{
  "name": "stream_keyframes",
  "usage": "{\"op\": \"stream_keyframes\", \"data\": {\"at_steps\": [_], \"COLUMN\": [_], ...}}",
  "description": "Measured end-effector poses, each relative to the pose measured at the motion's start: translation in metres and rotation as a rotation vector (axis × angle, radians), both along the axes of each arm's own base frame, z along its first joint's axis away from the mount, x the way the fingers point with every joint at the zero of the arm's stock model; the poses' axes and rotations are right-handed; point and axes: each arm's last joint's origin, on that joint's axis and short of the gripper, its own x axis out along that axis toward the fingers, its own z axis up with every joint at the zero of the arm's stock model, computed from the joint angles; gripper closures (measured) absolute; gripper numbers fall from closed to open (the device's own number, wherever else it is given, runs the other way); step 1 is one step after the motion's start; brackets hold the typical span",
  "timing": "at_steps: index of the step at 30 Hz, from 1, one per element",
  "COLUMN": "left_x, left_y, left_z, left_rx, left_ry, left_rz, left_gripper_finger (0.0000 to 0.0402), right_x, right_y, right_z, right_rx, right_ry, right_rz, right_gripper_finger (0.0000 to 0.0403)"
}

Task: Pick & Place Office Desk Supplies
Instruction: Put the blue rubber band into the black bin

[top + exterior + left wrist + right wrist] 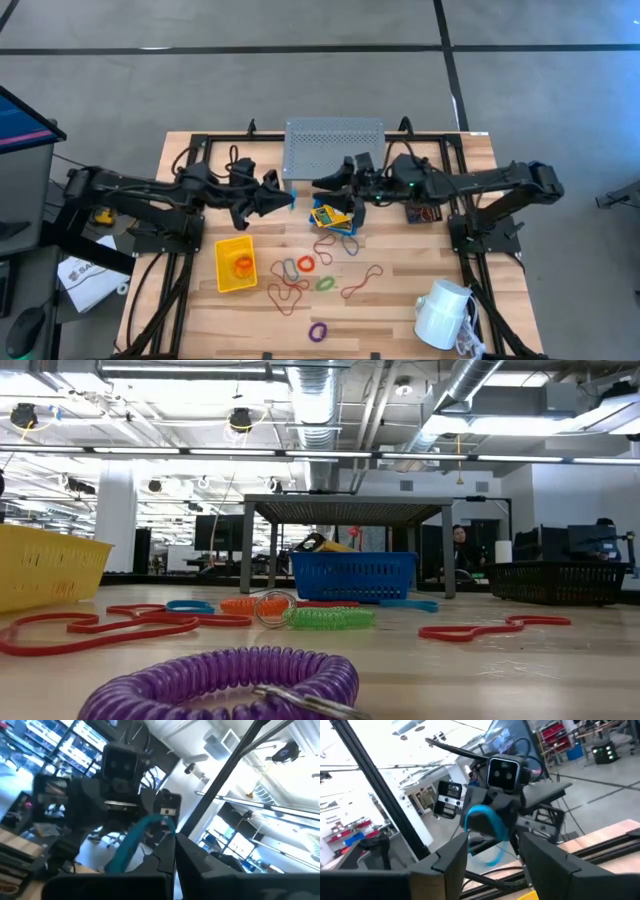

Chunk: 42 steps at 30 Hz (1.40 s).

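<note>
My left gripper [287, 196] hangs above the table's middle, shut on a thin blue loop [293, 198]. Facing it from the right, my right gripper [318, 184] is open, and its own view shows its fingers [454, 854] standing apart in front of the blue loop [487, 822]. Below them sits the blue bin [335, 218] with yellow packets in it. The yellow bin [235, 265] holds an orange loop. A black mesh bin [425, 212] lies under the right arm. Red, green, orange and purple loops [300, 275] lie flat on the wood. My left gripper pinches the blue loop [131, 842] between its two shut fingers [165, 857], reaching roughly level from the table's left. The loop is lifted clear of the table. It sticks out past the fingertips toward the right gripper and curves downward.
The grey perforated riser [333, 145] stands at the far edge behind both grippers. A white mug [445, 312] lies near the right front corner. In the low view a purple coil [230, 680] is nearest, with the blue bin [352, 575] behind it.
</note>
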Motion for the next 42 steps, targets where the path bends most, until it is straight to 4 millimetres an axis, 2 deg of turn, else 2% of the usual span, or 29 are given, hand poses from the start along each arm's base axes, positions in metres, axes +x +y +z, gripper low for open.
{"op": "stream_keyframes", "data": {"at_steps": [6,11,21,36,42], "left_x": [0.005,0.007,0.007,0.005,0.005], "left_y": [-0.001,-0.001,-0.001,-0.001,-0.002], "left_z": [-0.003,-0.004,-0.003,0.001,0.002], "left_rx": [-0.021,-0.023,-0.024,-0.032,-0.026], "left_ry": [-0.006,-0.005,-0.017,-0.05,-0.053], "left_rz": [-0.027,-0.028,-0.028,-0.035,-0.05], "left_gripper_finger": [0.0401,0.0401,0.0401,0.0401,0.0401], "right_x": [0.017,0.025,0.025,0.025,0.025], "right_y": [0.001,0.003,0.01,0.009,0.009], "right_z": [0.006,0.002,0.001,-0.001,-0.001], "right_rx": [-0.007,-0.001,0.033,0.036,0.013], "right_ry": [-0.012,0.001,0.028,0.04,0.037], "right_rz": [0.028,0.083,0.131,0.121,0.119], "right_gripper_finger": [0.0227,0.0227,0.0235,0.0256,0.0252]}}
